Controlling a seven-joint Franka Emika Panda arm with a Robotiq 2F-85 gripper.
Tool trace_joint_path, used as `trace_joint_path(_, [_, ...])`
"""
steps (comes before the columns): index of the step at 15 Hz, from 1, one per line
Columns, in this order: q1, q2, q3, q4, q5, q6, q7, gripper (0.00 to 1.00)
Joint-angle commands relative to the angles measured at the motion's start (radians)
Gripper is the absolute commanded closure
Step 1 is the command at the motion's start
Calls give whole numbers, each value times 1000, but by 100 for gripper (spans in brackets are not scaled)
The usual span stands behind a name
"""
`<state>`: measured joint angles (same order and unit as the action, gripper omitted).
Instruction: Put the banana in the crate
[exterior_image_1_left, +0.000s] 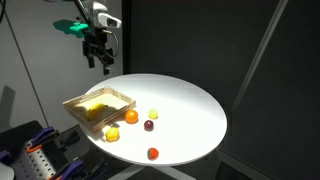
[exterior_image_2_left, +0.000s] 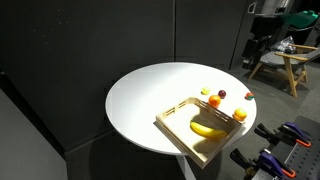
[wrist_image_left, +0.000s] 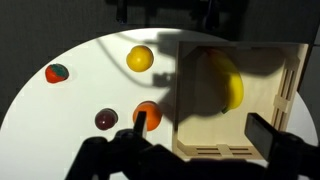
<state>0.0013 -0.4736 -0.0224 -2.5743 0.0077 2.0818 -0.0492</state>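
Observation:
The yellow banana (exterior_image_1_left: 94, 110) lies inside the light wood crate (exterior_image_1_left: 116, 94) at the edge of the round white table. Both also show in an exterior view, banana (exterior_image_2_left: 207, 127) in crate (exterior_image_2_left: 172, 114). In the wrist view the banana (wrist_image_left: 229, 80) rests on the floor of the crate (wrist_image_left: 290, 82), partly in shadow. My gripper (exterior_image_1_left: 100, 62) hangs high above the table, apart from the crate, and it also shows in an exterior view (exterior_image_2_left: 254, 50). In the wrist view my gripper (wrist_image_left: 203, 128) is open and empty.
Small fruits lie on the table beside the crate: an orange ball (wrist_image_left: 150, 112), a round yellow fruit (wrist_image_left: 139, 58), a dark red one (wrist_image_left: 105, 119) and a red-green one (wrist_image_left: 57, 72). The table (exterior_image_1_left: 190, 110) ends close round them. A wooden armchair (exterior_image_2_left: 290, 65) stands behind.

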Motion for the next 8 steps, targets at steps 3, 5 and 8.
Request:
trace_joint_path(3, [1, -44, -3, -5, 12, -33, -4, 0])
trace_joint_path(5, [0, -46, 1, -2, 5, -45, 0, 0])
trace_joint_path(8, [-1, -24, 1, 0, 3, -30, 0, 0])
